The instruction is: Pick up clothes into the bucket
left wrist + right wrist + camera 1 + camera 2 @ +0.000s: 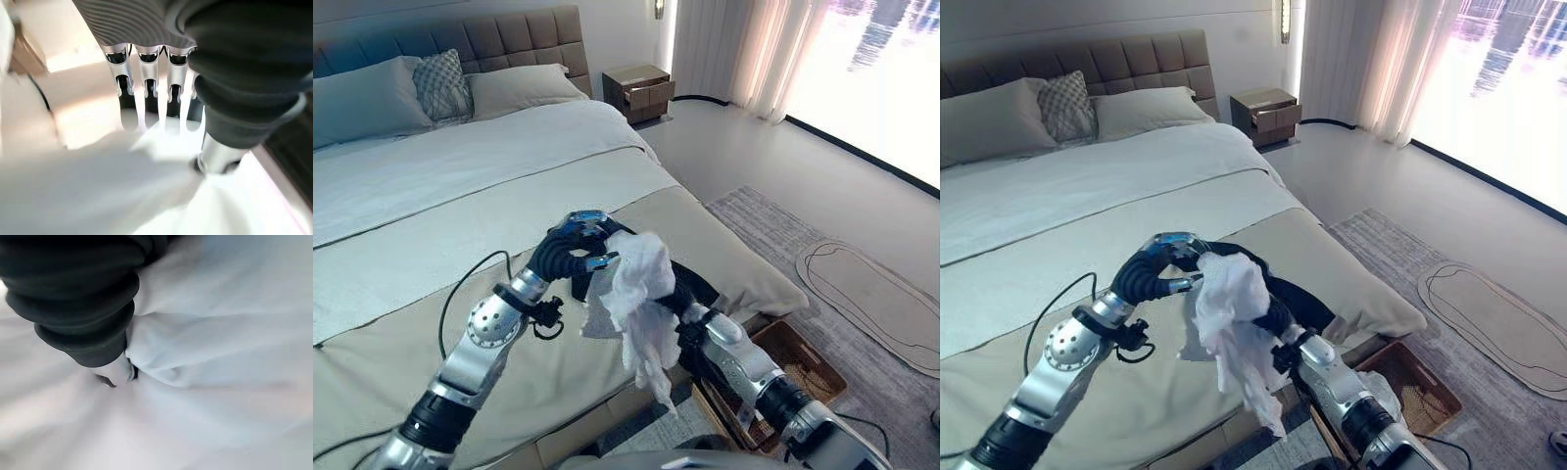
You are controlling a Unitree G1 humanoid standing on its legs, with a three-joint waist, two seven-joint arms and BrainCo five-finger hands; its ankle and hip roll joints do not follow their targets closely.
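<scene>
No readable writing or labels anywhere that I can make out, so on to the scene itself.

Both hands are up over the foot end of the bed (431,196), bunched into a white garment (641,304) that hangs between them, off the mattress, with its loose end dangling down past the bed's edge. The left hand (576,247) has its fingers (146,93) reaching down into the cloth with the thumb coming in from the side, but it's opening, letting go of the garment. The right hand (1278,318) is mostly buried in the fabric; its wrist view has the dark cover with white cloth wrapped all round it, and I can't tell what its fingers are doing.

The bucket here looks like a brown woven basket (803,357) on the floor just beside the bed's corner, below the right arm. It sits on a grey rug (773,220). Further off: a pale oval mat (871,289), pillows (372,98) at the headboard, a wooden nightstand (641,90) with a drawer open, and curtains (734,49) by the window.
</scene>
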